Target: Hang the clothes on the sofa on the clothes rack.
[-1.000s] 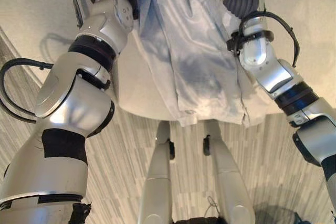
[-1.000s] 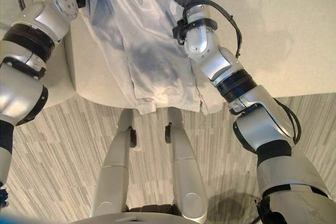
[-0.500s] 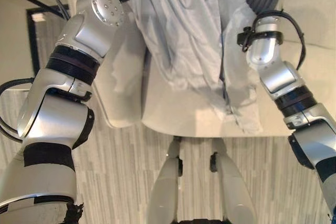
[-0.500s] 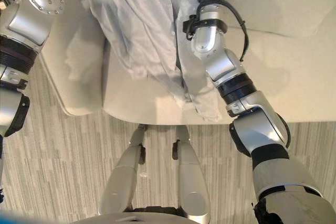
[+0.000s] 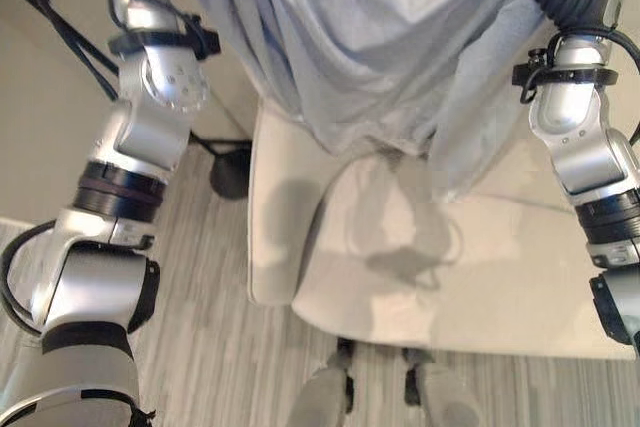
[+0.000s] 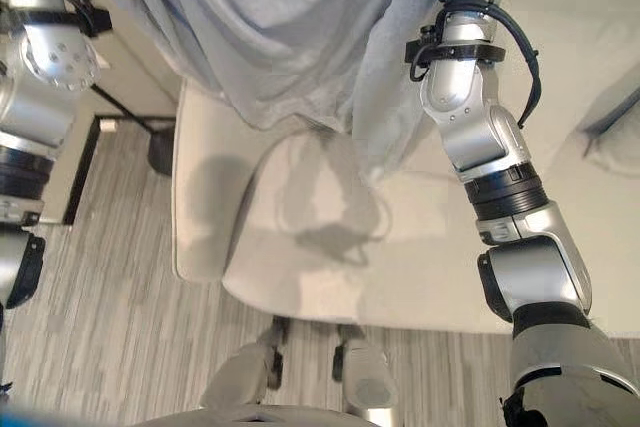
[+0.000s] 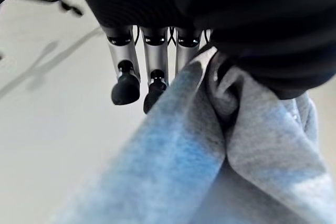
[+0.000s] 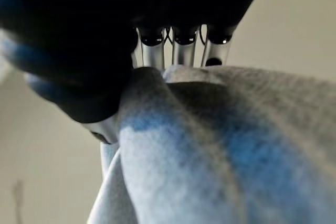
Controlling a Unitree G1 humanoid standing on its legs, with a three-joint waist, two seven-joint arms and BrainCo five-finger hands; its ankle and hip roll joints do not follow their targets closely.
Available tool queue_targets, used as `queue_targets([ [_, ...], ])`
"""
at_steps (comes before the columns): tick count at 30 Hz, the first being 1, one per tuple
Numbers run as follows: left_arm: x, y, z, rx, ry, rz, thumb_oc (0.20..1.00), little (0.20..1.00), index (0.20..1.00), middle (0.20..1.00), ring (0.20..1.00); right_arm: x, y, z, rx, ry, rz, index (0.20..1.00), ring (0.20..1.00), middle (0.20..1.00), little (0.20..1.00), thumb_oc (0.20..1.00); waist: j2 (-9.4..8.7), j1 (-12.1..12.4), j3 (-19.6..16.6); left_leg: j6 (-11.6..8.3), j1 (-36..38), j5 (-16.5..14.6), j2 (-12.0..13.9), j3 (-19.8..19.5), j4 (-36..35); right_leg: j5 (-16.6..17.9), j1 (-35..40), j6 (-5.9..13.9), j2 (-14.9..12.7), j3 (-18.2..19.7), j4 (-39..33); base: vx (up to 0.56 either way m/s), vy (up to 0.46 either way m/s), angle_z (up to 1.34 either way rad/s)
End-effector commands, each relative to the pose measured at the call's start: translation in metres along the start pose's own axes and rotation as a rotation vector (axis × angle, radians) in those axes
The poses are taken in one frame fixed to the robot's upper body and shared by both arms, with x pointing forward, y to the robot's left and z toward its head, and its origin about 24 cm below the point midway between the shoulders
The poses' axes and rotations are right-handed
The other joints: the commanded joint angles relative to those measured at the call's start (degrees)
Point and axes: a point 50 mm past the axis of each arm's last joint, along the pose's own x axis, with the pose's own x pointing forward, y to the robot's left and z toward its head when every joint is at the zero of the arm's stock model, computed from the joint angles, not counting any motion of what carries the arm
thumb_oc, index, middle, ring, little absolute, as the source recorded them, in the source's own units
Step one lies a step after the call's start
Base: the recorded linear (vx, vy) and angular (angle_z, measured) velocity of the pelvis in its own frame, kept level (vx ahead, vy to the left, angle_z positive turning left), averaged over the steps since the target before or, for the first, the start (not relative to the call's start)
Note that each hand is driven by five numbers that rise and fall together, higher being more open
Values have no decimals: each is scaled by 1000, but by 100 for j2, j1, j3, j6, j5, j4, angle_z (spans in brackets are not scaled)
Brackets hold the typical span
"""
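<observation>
You've got the garment (image 5: 380, 47) off the sofa (image 5: 480, 267) and hanging in the air between both arms, its lower hem dangling just above the seat near the sofa's front left corner, throwing a shadow onto the cushion. The big risk from here, I'd say, is the cloth sliding out. In the left wrist view, the left hand (image 7: 157, 72) has a fold pinched between its thumb side and its fingers, but two dark fingertips stick out past the cloth with nothing under them, so that hold looks partial. If you swing toward the rack fast, that bunch could slip and one side would drop back onto the seat. The right hand (image 8: 178, 51) looks better off, with fabric bunched right up against its fingers and wrapped over them, so it's clamped on the garment too. Next worry is the low hem dragging along the sofa's edge or catching the black stand (image 5: 228, 175) on the floor by the sofa's left side as you turn. Stuff you can't make out: the rack itself, so there's no judging the approach, and the collar or shoulders, since the top of the garment is cut off by the head views' upper edge.
</observation>
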Motion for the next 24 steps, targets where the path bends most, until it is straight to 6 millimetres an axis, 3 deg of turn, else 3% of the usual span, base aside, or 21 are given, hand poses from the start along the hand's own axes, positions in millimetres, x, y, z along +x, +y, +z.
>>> queue_targets([
  [1,-18,-13,-12,32,10,-65,200,200,200,200,200,-28,13,-13,-33,24,69,200,200,200,200,200,-160,205,-1279,-168,357,-372,269,452,31,-519,252,732,-373,-19,80,61,-131,6],
  [6,-17,-10,-6,22,-25,-84,200,200,200,200,200,-24,9,-16,-82,-3,91,200,200,200,200,200,-255,286,-1550,-225,691,-380,386,391,138,-686,708,657,-261,-122,82,5,-82,8],
  [10,-20,-11,1,5,-54,-96,200,200,200,200,200,-24,13,-14,-83,-14,126,200,200,200,200,200,-336,351,-1603,-224,809,-608,468,329,449,-784,967,632,-234,-115,91,18,54,8],
  [15,-19,-15,19,-76,-111,-82,200,200,200,200,200,-15,12,-4,-85,-69,115,200,200,200,200,200,-468,362,-1507,-457,555,-119,1305,276,480,-762,849,826,-663,-19,190,-41,339,13],
  [16,-23,-18,23,-101,-123,-80,200,200,200,200,200,-17,11,-4,-94,-76,112,200,200,200,200,200,-407,360,-1531,-609,571,265,1714,284,353,-720,798,985,-887,-19,214,22,390,5],
  [17,-23,-18,23,-102,-122,-81,200,200,200,200,200,-18,10,-5,-95,-75,113,200,200,200,200,200,-387,367,-1538,-623,612,300,1740,294,282,-728,800,978,-865,-21,223,28,665,11],
  [18,-25,-21,28,-126,-135,-89,200,200,200,200,200,-21,9,-7,-103,-71,116,200,200,200,200,200,-290,355,-1548,-774,588,556,2026,322,141,-741,809,1113,-1060,-53,256,42,508,27],
  [19,-25,-23,32,-134,-147,-93,200,200,200,200,200,-23,7,-9,-112,-67,111,200,200,200,200,200,-242,368,-1552,-817,526,589,2071,295,81,-732,844,1173,-1141,-70,251,61,679,28],
  [20,-26,-24,34,-136,-157,-99,200,200,200,200,200,-25,7,-11,-118,-58,112,200,200,200,200,200,-177,396,-1582,-878,528,436,2068,254,65,-680,872,1260,-1268,-82,239,85,684,18],
  [22,-26,-29,48,-173,-201,-117,200,200,200,200,200,-33,4,-19,-144,-28,116,200,200,200,200,200,-165,332,-1602,-923,506,-184,1852,273,257,-380,933,1386,-1726,-128,263,85,682,-7],
  [23,-26,-30,51,-182,-210,-127,200,200,200,200,200,-37,4,-21,-142,-7,111,200,200,200,200,200,-252,318,-1561,-824,458,-428,1668,298,480,-45,836,1386,-1964,-95,324,28,614,17],
  [24,-24,-26,56,-171,-245,-118,200,200,200,200,200,-39,6,-19,-137,1,100,200,200,200,200,200,-342,358,-1470,-623,477,-680,1394,443,583,619,637,1386,-2296,-124,411,-49,618,13],
])
